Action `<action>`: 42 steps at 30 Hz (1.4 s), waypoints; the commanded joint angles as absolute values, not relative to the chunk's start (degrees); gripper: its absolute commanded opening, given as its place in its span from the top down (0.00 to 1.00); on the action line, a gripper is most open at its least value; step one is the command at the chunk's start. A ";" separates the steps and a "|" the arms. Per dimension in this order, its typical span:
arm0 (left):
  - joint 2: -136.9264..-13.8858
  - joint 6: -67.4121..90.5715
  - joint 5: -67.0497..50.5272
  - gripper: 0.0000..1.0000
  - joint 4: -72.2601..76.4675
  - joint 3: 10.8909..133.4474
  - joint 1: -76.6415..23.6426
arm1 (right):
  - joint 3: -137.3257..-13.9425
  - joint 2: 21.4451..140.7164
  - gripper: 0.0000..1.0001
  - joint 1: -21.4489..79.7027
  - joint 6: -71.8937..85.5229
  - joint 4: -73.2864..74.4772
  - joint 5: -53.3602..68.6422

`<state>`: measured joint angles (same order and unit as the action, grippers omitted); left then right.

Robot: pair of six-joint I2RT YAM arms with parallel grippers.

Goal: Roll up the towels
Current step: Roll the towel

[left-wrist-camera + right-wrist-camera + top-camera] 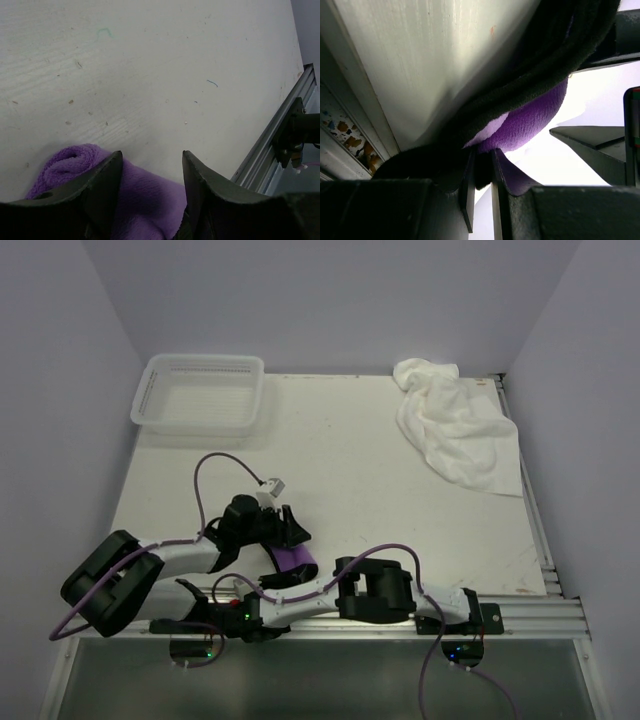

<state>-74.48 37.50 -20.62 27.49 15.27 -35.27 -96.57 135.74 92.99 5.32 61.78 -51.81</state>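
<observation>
Where the table (350,490) meets its near rail, at about 6 o'clock in the top view, we find the purple towel (294,561), one end curled into a roll. The left gripper (151,155) has its fingers apart, straddling that towel. The right gripper (482,157) pinches the towel's dark trim. The white towel (455,425) lies crumpled at 1 o'clock, and 1 mesh basket (200,395) sits at 11 o'clock.

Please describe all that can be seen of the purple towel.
The purple towel is small, soft and fleecy, with a dark trim. It lies on the table near the arms' bases, rolled at one end. The right gripper pinches its trimmed edge; the open left gripper stands over it.
</observation>
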 commanded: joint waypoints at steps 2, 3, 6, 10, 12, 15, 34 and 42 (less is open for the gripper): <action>-77.60 39.28 -18.81 0.44 28.65 11.34 -35.33 | -94.40 139.04 1.00 93.87 9.58 55.02 -34.10; -78.30 39.55 -18.20 0.44 29.52 10.64 -35.25 | -94.13 137.74 0.96 93.78 10.19 54.76 -34.88; -81.20 40.87 -16.18 0.44 33.65 8.62 -35.33 | -92.90 135.19 0.84 93.78 11.77 53.62 -35.94; -86.12 42.27 -15.03 0.45 39.53 6.59 -35.33 | -89.14 126.51 0.65 93.78 14.49 50.54 -37.52; -87.53 42.89 -15.12 0.46 41.56 5.81 -35.33 | -87.55 123.50 0.62 93.60 17.04 48.79 -37.53; -89.38 43.07 -14.42 0.46 43.85 5.28 -35.33 | -84.30 117.70 0.58 93.60 20.56 46.59 -37.97; -89.91 43.24 -11.95 0.48 45.18 4.22 -36.21 | -56.46 77.99 0.49 88.34 35.23 22.16 -29.02; -88.60 43.59 -10.99 0.48 44.74 3.51 -36.56 | -40.35 71.45 0.49 72.78 49.91 0.35 -12.31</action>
